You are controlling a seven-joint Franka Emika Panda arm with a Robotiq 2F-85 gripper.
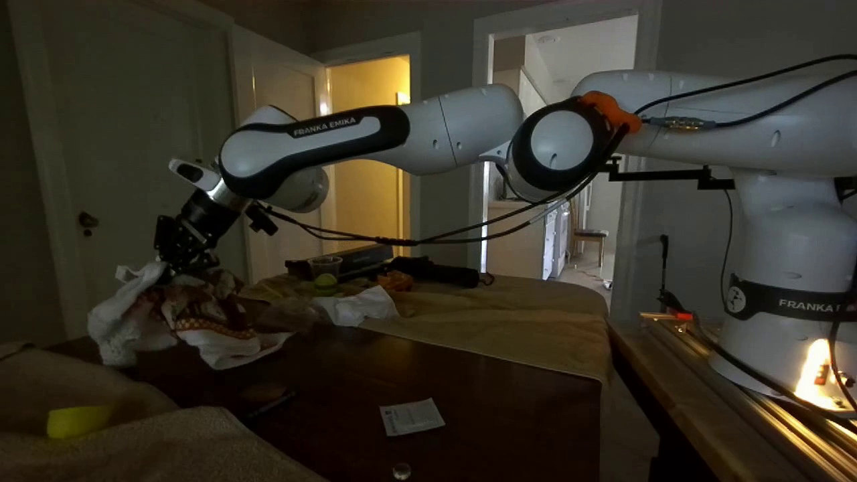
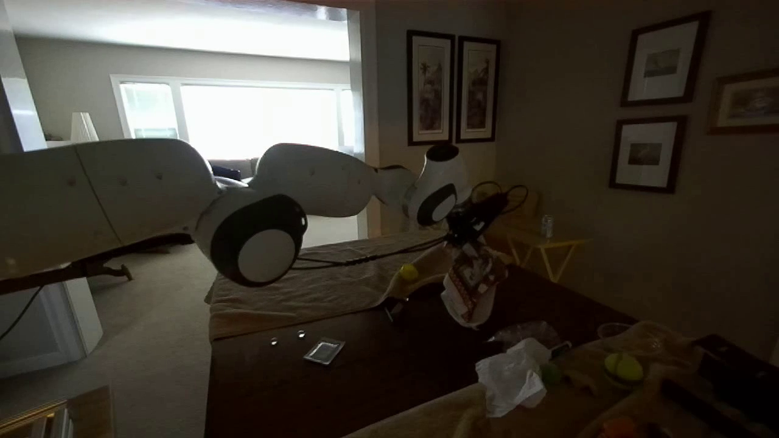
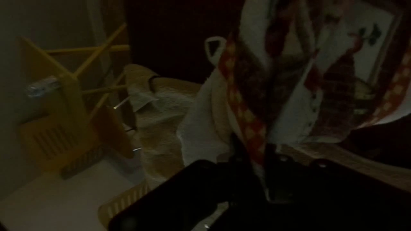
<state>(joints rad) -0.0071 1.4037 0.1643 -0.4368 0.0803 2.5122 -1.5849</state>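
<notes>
Tan towelling (image 1: 147,448) is spread over the table (image 1: 495,375) at near left in an exterior view. Beyond it, at far left, a printed cloth (image 1: 204,313) is pinched by the claw (image 3: 253,155) at a gathered fold, so the rest is draped below.

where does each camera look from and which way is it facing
Wrist view: mounted just behind the gripper, facing the patterned cloth it grips; only the gripper shows.
An exterior view: beside the arm, looking across the table toward a lit doorway; base, arm and gripper show.
An exterior view: beside the arm, looking across the table toward a window and framed pictures; arm and gripper show, not the base.
Both exterior views share the arm, gripper, table and patterned cloth, seen from opposite sides.
</notes>
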